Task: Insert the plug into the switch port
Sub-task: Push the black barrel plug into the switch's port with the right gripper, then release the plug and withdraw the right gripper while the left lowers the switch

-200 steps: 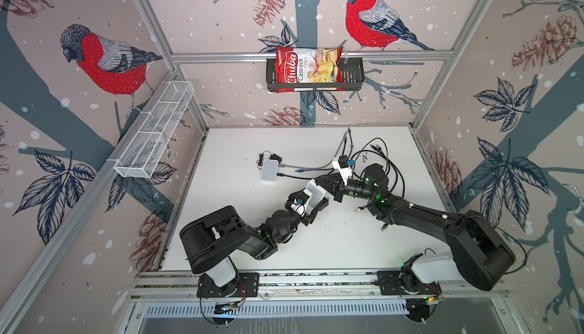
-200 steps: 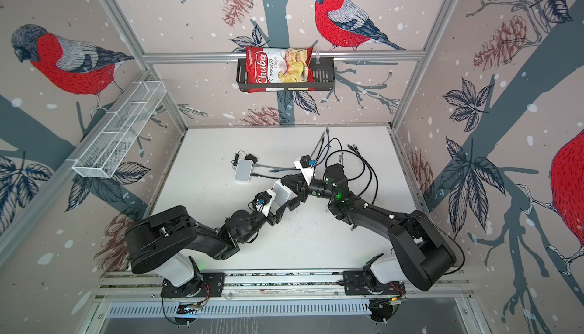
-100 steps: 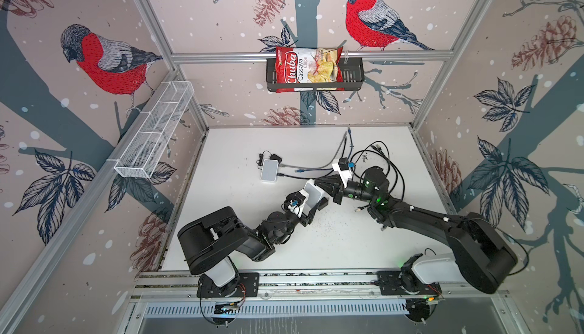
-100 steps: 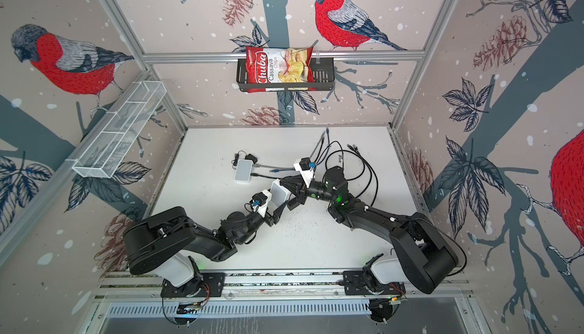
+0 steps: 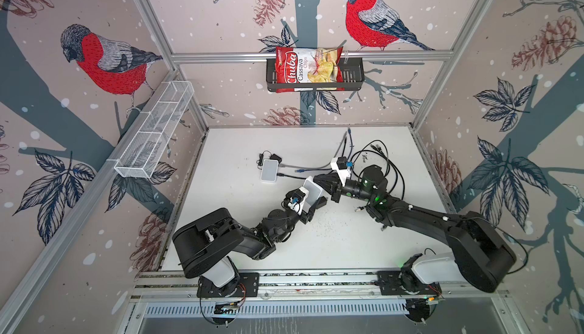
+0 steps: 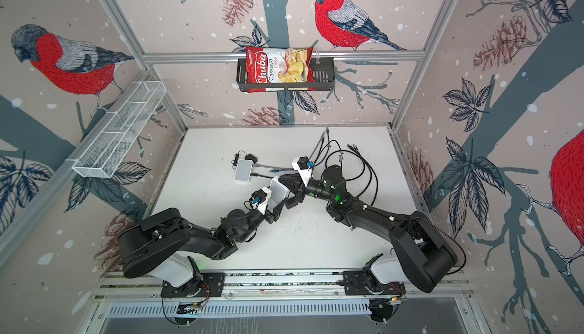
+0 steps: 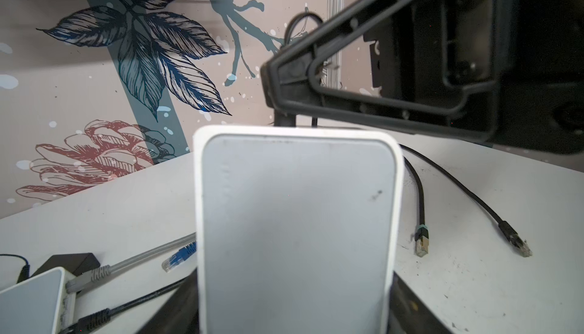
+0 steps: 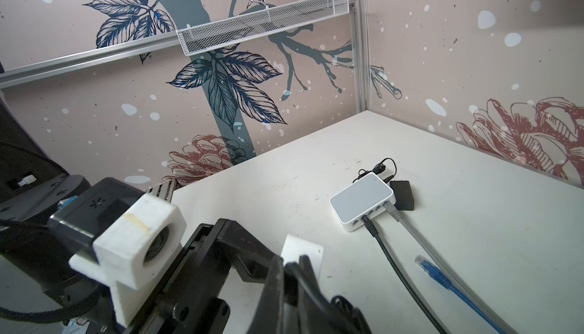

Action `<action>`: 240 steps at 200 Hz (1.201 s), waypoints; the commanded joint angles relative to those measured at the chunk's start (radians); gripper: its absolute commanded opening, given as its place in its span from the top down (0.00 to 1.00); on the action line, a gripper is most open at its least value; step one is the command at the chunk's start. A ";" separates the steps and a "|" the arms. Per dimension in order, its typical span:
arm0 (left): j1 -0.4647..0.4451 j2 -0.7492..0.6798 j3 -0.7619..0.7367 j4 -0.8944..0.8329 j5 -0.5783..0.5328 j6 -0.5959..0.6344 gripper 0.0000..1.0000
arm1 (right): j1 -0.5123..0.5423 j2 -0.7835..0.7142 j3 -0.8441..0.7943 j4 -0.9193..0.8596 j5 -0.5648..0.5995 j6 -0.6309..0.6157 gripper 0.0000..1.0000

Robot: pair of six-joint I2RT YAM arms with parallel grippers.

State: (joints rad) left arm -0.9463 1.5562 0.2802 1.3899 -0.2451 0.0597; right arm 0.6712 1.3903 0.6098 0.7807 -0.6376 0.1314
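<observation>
On my feed I log: switch (image 7: 294,222), smooth white plastic rim around a matt grey face with one small scuff; plug lead (image 8: 308,272) and loose black cables (image 7: 422,196), smooth rubbery sheath. Table (image 7: 474,285), matt white, scratched and speckled; side basket (image 5: 155,133), white-coated wire mesh; frame rails (image 5: 221,56), brushed aluminium. Chip bag (image 5: 308,68), glossy printed foil, in a black perforated metal tray (image 5: 354,73).

You're looking into a robot test cell in a lab. Around the white bench (image 5: 347,247) stand aluminium frame posts (image 5: 149,16) carrying wallpaper panels (image 5: 237,7) of birds and pinecones. Two black robot arms, the left arm (image 5: 218,237) and the right arm (image 5: 426,218), are bolted to a rail (image 5: 316,280) along the bench's front edge. Above its far edge a black basket (image 5: 352,73) holds a chips bag (image 5: 306,68); above its left edge hangs a white wire basket (image 5: 155,133).
</observation>
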 commanded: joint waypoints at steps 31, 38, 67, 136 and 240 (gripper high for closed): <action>0.017 -0.052 0.036 0.208 -0.005 0.019 0.47 | 0.003 0.043 0.007 -0.177 0.000 0.003 0.95; 0.018 -0.058 0.036 0.169 -0.011 0.018 0.47 | 0.002 0.045 0.015 -0.176 0.012 0.006 0.95; 0.018 -0.094 0.023 -0.013 -0.063 -0.031 0.45 | -0.008 0.058 0.066 -0.186 0.042 0.019 0.91; 0.034 -0.143 0.104 -0.743 -0.045 -0.331 0.42 | -0.019 0.117 0.214 -0.277 -0.010 0.032 0.72; 0.128 -0.222 0.262 -1.384 0.029 -0.529 0.41 | -0.055 0.047 0.278 -0.474 0.213 -0.090 0.01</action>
State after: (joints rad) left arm -0.8291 1.3518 0.5087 0.1860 -0.2333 -0.4118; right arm 0.6212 1.4662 0.8757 0.3508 -0.5549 0.1009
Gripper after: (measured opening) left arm 0.721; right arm 0.986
